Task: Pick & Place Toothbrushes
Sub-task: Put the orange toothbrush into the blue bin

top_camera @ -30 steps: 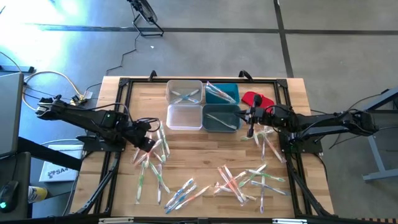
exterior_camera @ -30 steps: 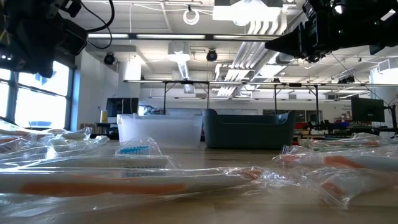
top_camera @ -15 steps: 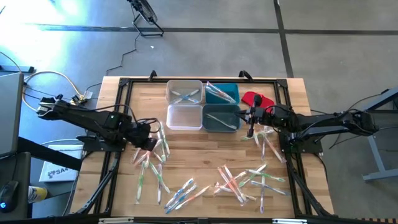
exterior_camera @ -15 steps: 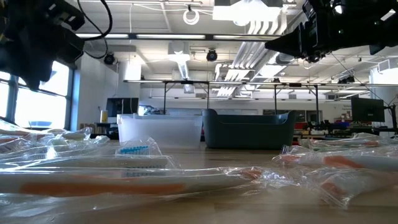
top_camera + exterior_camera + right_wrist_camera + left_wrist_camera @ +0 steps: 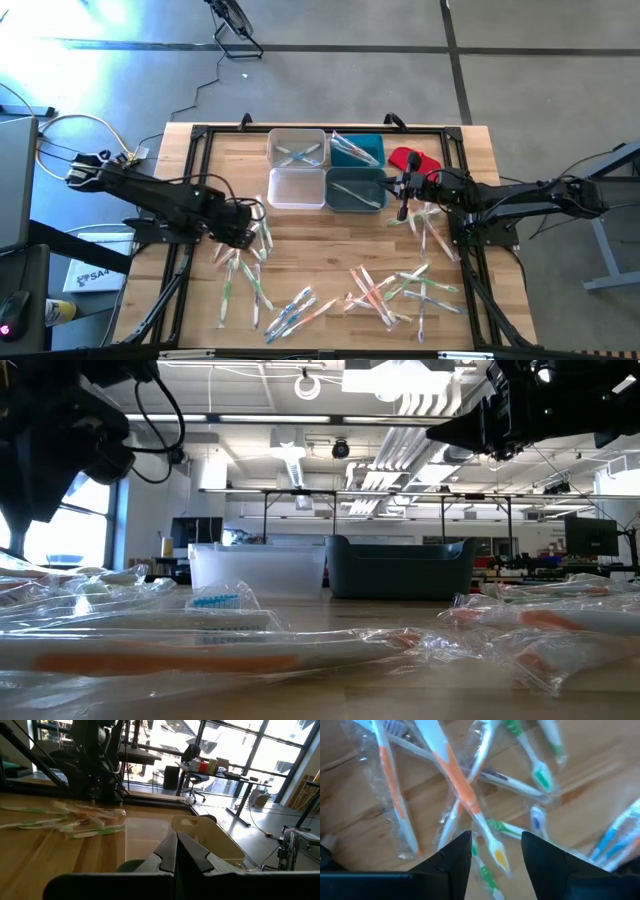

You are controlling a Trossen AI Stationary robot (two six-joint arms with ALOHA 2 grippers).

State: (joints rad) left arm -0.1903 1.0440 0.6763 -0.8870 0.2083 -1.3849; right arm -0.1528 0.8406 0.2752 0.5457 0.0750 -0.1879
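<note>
- High view: wooden slatted bench (image 5: 330,225) carries four plastic bins in a square at 12 o'clock; clear bin and teal bin hold a few brushes each, dark bin holds just one, frosted bin (image 5: 297,188) looks empty.
- Task early: most toothbrushes (image 5: 385,290) lie loose in crinkly clear wrappers, from 9 through 6 to 3 o'clock.
- Left tool (image 5: 247,232) at 9 o'clock, low over a pile, fingers apart, nothing held; an orange-handled brush (image 5: 456,776) lies just ahead.
- Right tool (image 5: 404,210) at 2 o'clock beside the dark bin, fingers closed, empty as far as seen.
- Brushes are thin and slick; wrappers likely slippery.
</note>
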